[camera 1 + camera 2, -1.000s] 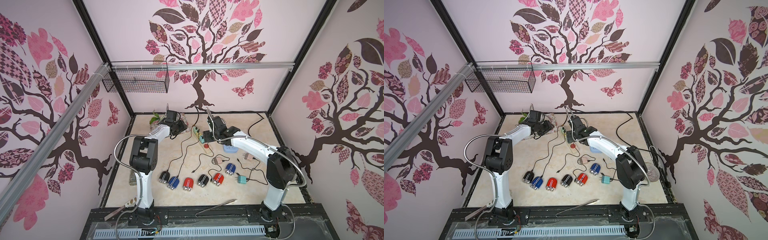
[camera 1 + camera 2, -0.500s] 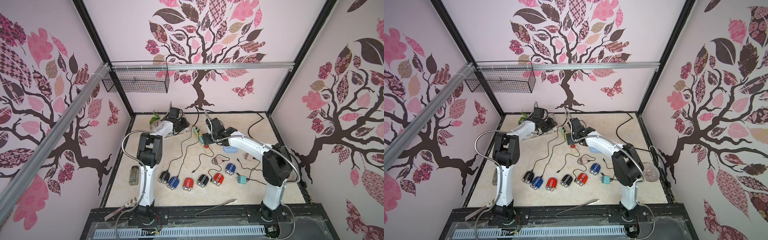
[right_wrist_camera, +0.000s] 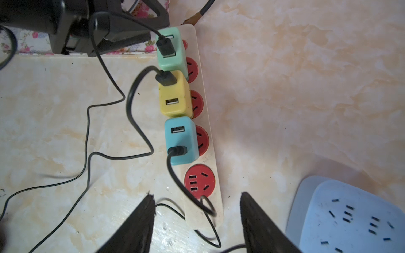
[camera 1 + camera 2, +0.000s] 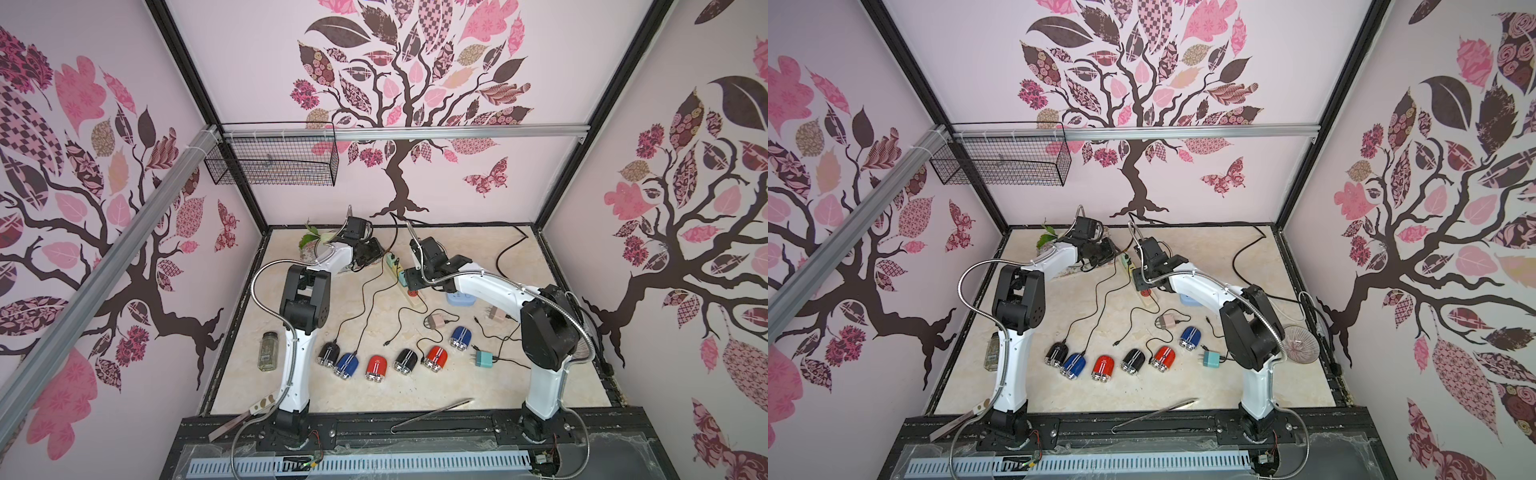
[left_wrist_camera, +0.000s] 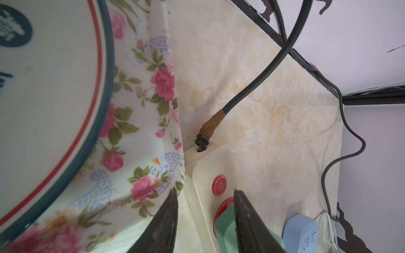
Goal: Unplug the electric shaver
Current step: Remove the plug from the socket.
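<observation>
Several electric shavers lie in a row near the front, among them a black one (image 4: 328, 355), a blue one (image 4: 347, 365) and a red one (image 4: 435, 358), with thin black cables running back. A cream power strip (image 4: 417, 302) (image 3: 192, 221) carries a green adapter (image 3: 172, 52) (image 5: 225, 223), a yellow adapter (image 3: 175, 98) and a blue adapter (image 3: 182, 140), each with a cable plugged in. My left gripper (image 5: 206, 197) (image 4: 368, 253) is open at the strip's far end, one finger beside the green adapter. My right gripper (image 3: 197, 199) (image 4: 409, 282) is open, straddling the strip's near end.
A plate (image 5: 54, 87) on a floral cloth (image 5: 142, 109) lies beside the left gripper. A pale blue socket block (image 3: 350, 219) sits beside the right gripper. Loose adapters (image 4: 435, 321) (image 4: 484, 358), a spice jar (image 4: 268, 351) and tongs (image 4: 432, 411) lie nearer the front.
The left gripper has moved right to the strip's far end and its jaws have narrowed. The right gripper has shifted slightly toward the strip's near end, its jaws a little narrower.
</observation>
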### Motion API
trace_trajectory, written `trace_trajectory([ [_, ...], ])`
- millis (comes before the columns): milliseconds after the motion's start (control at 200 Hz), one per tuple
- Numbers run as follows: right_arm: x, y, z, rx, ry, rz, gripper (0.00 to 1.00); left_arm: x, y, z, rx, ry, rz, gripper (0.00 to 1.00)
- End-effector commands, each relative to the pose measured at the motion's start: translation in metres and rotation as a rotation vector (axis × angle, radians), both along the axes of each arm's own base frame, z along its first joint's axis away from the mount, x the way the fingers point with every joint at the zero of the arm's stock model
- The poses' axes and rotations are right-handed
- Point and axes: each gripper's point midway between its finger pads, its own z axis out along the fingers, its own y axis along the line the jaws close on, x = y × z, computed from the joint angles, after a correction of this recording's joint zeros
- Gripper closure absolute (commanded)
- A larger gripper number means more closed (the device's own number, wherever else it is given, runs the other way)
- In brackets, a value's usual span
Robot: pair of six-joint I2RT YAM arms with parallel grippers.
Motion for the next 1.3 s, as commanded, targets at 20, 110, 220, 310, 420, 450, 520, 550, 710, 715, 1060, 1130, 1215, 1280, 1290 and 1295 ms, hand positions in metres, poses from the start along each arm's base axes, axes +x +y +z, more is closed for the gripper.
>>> trace_trajectory([
  [20, 0.010, 0.007, -0.003, 0.005, -0.008, 0.019, 0.36, 0.004, 0.000, -0.007, 0.053, 0.004, 0.013, 0.60],
  [110, 0.012, 0.008, -0.006, 0.003, -0.005, 0.021, 0.36, 0.003, 0.003, -0.013, 0.078, 0.016, 0.016, 0.62],
  [220, 0.014, 0.011, -0.010, 0.006, -0.003, 0.029, 0.37, 0.004, 0.003, -0.017, 0.090, 0.019, 0.016, 0.63],
  [310, 0.016, 0.013, -0.014, 0.005, 0.002, 0.034, 0.38, 0.008, 0.002, -0.013, 0.097, 0.006, 0.017, 0.64],
  [420, 0.018, 0.015, -0.017, 0.004, 0.002, 0.039, 0.38, 0.008, 0.003, -0.015, 0.106, 0.010, 0.016, 0.65],
  [450, 0.019, 0.015, -0.017, 0.003, 0.002, 0.038, 0.38, 0.008, 0.003, -0.014, 0.108, 0.007, 0.014, 0.66],
  [520, 0.021, 0.017, -0.017, 0.006, -0.003, 0.043, 0.38, 0.008, 0.003, -0.014, 0.117, 0.004, 0.010, 0.69],
  [550, 0.022, 0.017, -0.016, 0.006, -0.008, 0.043, 0.38, 0.007, 0.002, -0.014, 0.124, 0.006, 0.006, 0.71],
  [710, 0.026, 0.019, -0.020, 0.002, -0.004, 0.050, 0.39, 0.007, -0.003, -0.013, 0.160, 0.002, -0.017, 0.74],
  [715, 0.026, 0.019, -0.019, 0.003, -0.004, 0.049, 0.39, 0.007, -0.003, -0.013, 0.161, 0.001, -0.018, 0.74],
  [1060, 0.030, 0.021, -0.022, -0.002, -0.005, 0.064, 0.40, 0.006, 0.002, -0.023, 0.209, 0.020, -0.020, 0.74],
  [1130, 0.031, 0.021, -0.023, -0.005, -0.005, 0.067, 0.41, 0.005, 0.004, -0.024, 0.217, 0.025, -0.020, 0.74],
  [1215, 0.033, 0.022, -0.025, -0.005, -0.004, 0.070, 0.42, 0.004, 0.005, -0.024, 0.225, 0.024, -0.019, 0.75],
  [1280, 0.035, 0.024, -0.027, -0.006, -0.002, 0.076, 0.43, 0.004, 0.007, -0.025, 0.228, 0.025, -0.016, 0.76],
  [1290, 0.035, 0.024, -0.027, -0.004, -0.003, 0.075, 0.43, 0.004, 0.007, -0.025, 0.226, 0.025, -0.015, 0.76],
  [1295, 0.035, 0.024, -0.026, -0.004, -0.003, 0.076, 0.43, 0.004, 0.007, -0.024, 0.226, 0.025, -0.014, 0.76],
])
